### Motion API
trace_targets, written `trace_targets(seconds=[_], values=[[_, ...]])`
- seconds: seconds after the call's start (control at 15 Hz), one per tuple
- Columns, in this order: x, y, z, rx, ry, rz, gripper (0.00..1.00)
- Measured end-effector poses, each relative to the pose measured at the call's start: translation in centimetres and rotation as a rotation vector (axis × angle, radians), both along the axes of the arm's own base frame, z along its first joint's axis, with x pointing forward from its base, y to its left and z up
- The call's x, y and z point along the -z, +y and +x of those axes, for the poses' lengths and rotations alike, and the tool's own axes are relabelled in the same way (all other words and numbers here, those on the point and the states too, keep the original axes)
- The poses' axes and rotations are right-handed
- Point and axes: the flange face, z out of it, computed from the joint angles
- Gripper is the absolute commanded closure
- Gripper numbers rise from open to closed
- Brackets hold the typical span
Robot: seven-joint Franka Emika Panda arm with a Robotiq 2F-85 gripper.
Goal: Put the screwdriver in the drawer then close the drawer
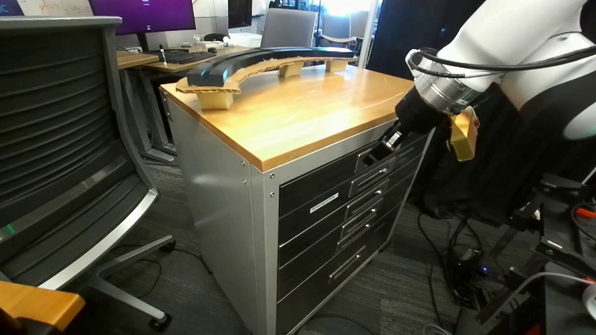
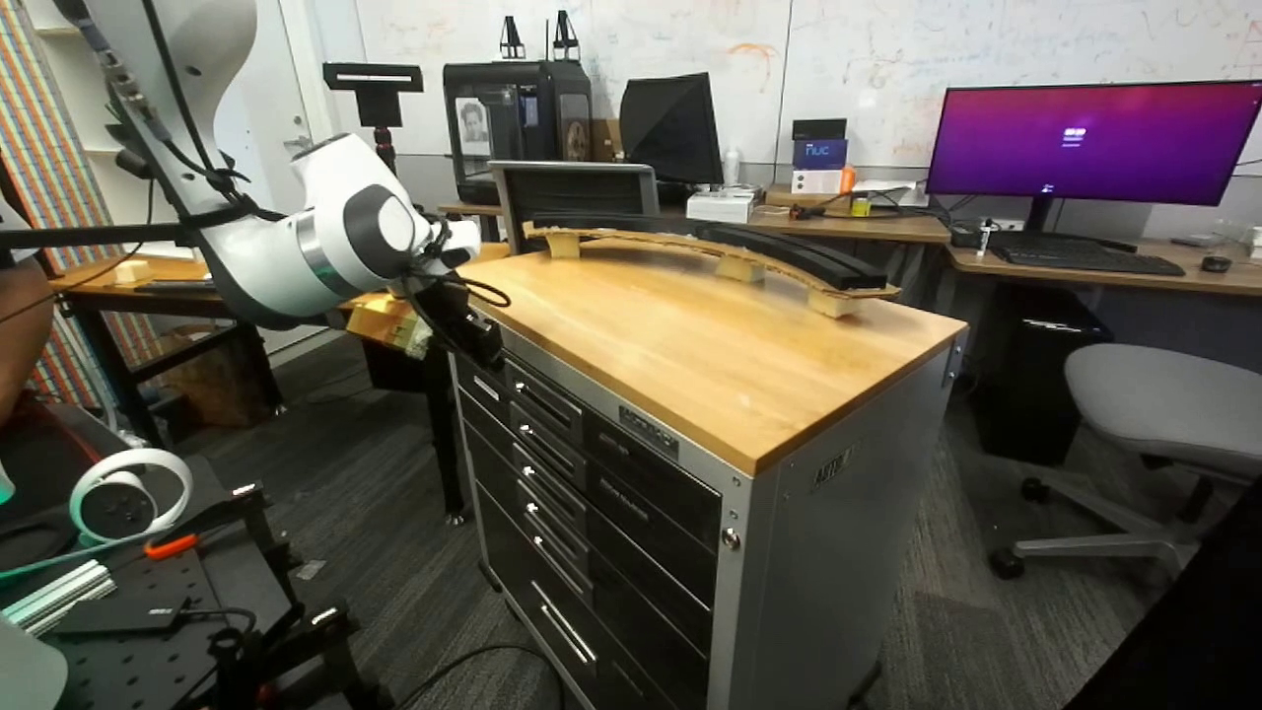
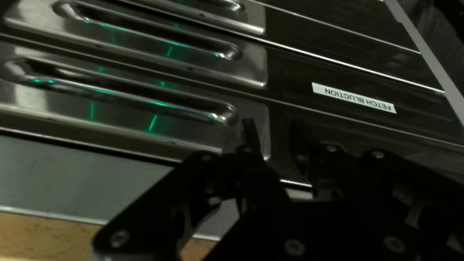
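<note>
In the wrist view the fingers (image 3: 250, 136) stand apart from each other with a rather narrow gap, and through this gap one sees the front of the topmost drawer (image 3: 348, 131). Its handle (image 3: 127, 96) extends from them toward 9 o'clock, its near end just beside them; whether they touch the drawer, I cannot tell. A white label (image 3: 353, 98) lies at 2 o'clock from them, on the lower drawer (image 3: 290, 78). The topmost drawer looks closed, flush with the cabinet (image 1: 223, 209); where the screwdriver is, I cannot tell. In an exterior view the arm (image 1: 507, 32) comes in from 2 o'clock and slopes downward, so the fingers point between 7 and 8 o'clock, in front of the topmost drawer and below the edge of the wooden tabletop (image 1: 302, 111)
</note>
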Motion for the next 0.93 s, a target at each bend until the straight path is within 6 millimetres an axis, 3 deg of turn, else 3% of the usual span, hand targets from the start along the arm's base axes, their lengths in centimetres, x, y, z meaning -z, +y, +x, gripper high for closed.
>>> trace_targets(seconds=[0.33, 0.67, 0.93], values=[[-2.8, -2.3, -1.7, 0.089, 0.158, -0.096, 0.01], [-8.9, -3.5, -2.4, 0.096, 0.33, -0.099, 0.0], [-15.8, -2.9, -2.9, 0.05, 0.433, 0.001, 0.01]])
